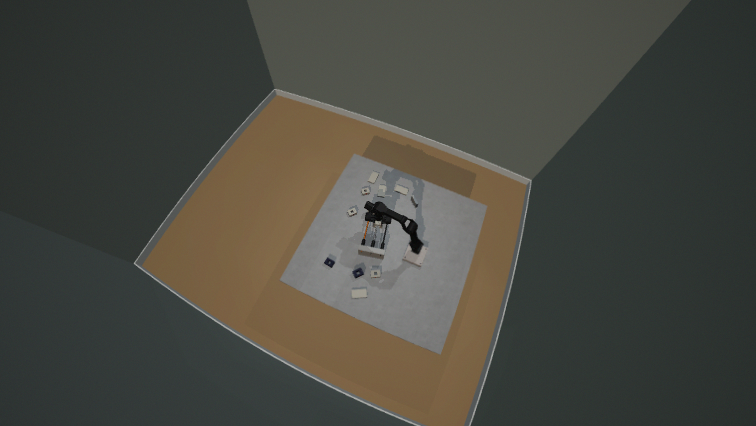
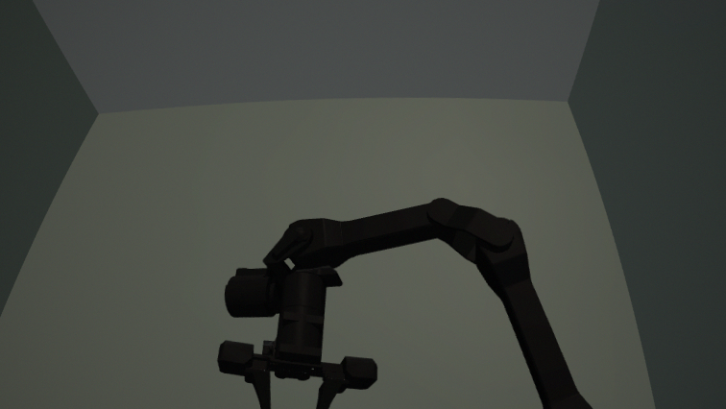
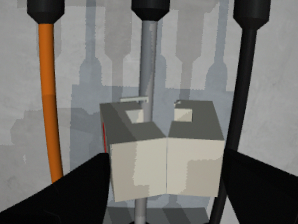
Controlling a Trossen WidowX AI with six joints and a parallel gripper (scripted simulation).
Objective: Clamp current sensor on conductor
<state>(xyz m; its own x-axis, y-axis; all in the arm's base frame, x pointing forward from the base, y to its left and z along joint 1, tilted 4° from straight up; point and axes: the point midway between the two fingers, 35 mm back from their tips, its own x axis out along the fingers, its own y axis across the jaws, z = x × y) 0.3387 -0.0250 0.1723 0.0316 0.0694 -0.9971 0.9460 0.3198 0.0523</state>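
My gripper (image 3: 165,161) (image 1: 377,222) is shut on the white split-core sensor (image 3: 137,167). The sensor's two halves are spread apart at the far side, and a red mark shows on its left side. It hangs over the grey conductor (image 3: 148,55) (image 1: 374,234), which passes beneath its left half in the wrist view. The orange conductor (image 3: 46,70) (image 1: 366,231) is to the left, and the black conductor (image 3: 242,95) (image 1: 385,234) is to the right. No LOAD marker or arrow is readable. In the exterior view the fingertips are cut off by the bottom edge.
The conductors run into a pale terminal block (image 1: 371,251). Dark blue square pieces (image 1: 329,262) (image 1: 358,273) and a white one (image 1: 375,273) lie beyond it. More white square pieces (image 1: 351,211) (image 1: 365,190) and flat pale blocks (image 1: 373,177) (image 1: 401,189) (image 1: 359,293) lie around.
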